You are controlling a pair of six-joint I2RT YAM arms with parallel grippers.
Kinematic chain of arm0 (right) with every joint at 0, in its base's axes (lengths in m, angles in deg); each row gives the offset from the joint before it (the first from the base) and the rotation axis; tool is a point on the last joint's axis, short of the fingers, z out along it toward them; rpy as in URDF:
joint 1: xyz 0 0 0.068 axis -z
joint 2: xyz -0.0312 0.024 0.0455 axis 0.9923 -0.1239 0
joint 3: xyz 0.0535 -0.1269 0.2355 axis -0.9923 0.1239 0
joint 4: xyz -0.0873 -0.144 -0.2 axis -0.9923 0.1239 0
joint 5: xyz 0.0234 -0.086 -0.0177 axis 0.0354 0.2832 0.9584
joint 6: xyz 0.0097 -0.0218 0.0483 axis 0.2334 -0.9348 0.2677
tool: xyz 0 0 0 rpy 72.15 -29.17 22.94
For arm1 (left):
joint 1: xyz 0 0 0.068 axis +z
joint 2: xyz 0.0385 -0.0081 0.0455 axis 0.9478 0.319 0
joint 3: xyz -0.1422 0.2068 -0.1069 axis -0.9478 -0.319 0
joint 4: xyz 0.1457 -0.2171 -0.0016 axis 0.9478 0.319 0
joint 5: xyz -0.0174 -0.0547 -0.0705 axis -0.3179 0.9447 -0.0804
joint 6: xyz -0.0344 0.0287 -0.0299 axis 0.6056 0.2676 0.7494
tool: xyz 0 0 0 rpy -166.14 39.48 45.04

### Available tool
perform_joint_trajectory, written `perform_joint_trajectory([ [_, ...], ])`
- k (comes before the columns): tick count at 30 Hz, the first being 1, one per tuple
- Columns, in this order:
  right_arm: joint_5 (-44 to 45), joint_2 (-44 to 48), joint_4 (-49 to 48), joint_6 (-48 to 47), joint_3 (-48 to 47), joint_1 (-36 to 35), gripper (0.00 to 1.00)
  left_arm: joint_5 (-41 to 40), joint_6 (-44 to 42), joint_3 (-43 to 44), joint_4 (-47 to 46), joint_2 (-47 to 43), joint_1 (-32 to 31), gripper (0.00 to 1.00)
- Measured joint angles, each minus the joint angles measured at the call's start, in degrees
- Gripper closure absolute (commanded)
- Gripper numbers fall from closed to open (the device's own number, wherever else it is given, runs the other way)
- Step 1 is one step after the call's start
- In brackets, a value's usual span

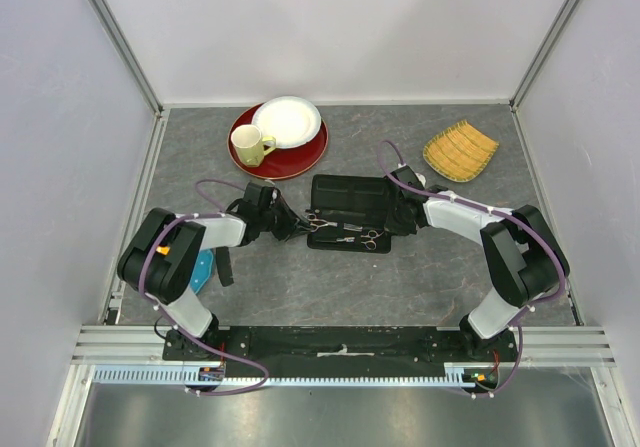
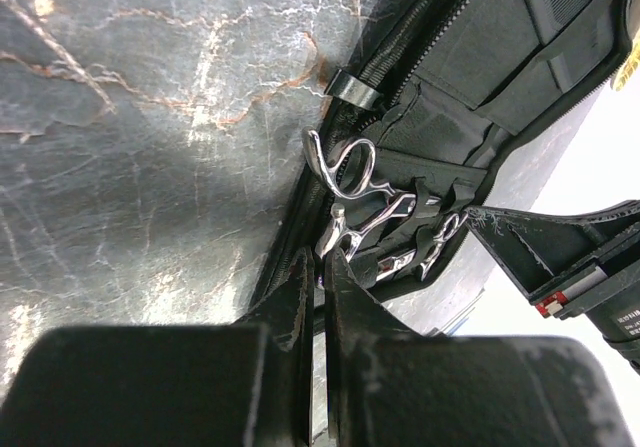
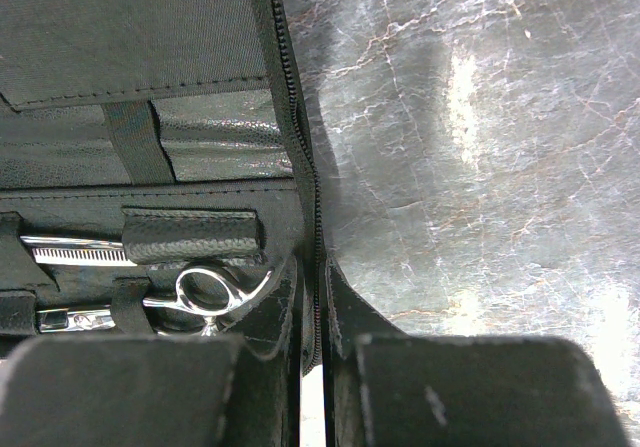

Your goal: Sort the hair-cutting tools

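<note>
An open black case (image 1: 350,195) lies mid-table. Two silver scissors lie in its near half under straps, one on the left (image 1: 322,224) and one on the right (image 1: 366,237). My left gripper (image 1: 298,229) is at the case's left edge. In the left wrist view its jaws (image 2: 325,257) are shut next to the handle end of the left scissors (image 2: 338,233). My right gripper (image 1: 398,222) is at the case's right edge. In the right wrist view it (image 3: 312,267) is shut on the zipper rim, next to a scissors ring (image 3: 165,303). A slim black strip (image 1: 223,265), perhaps a comb, lies by the left arm.
A red plate (image 1: 300,159) with a white plate (image 1: 288,120) and a cream mug (image 1: 250,146) stands at the back left. A yellow woven tray (image 1: 460,150) is at the back right. A blue object (image 1: 203,269) lies under the left arm.
</note>
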Motion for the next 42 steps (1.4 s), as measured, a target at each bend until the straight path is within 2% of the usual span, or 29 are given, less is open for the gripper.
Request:
perform_joint_trajectory([
  [11,0.0,-0.28,0.0,-0.07,-0.02,0.0,1.0,-3.3,0.09,-0.57,1.62,-2.51,-0.33,0.98],
  [26,-0.59,-0.46,0.04,-0.48,-0.15,0.04,1.0,-0.46,0.13,0.35,-2.86,2.03,-1.97,0.98],
  [37,-1.44,-0.2,0.0,-1.09,-0.22,0.37,1.0,0.76,-2.05,2.99,0.07,3.37,-1.9,0.98],
  [40,-1.49,0.22,-0.57,-1.09,0.28,0.37,1.0,0.81,-2.93,3.96,1.55,3.54,-1.92,0.97],
  [42,-1.49,0.52,-1.07,-1.09,0.74,0.37,1.0,0.79,-3.78,4.63,2.67,3.65,-2.03,0.89],
])
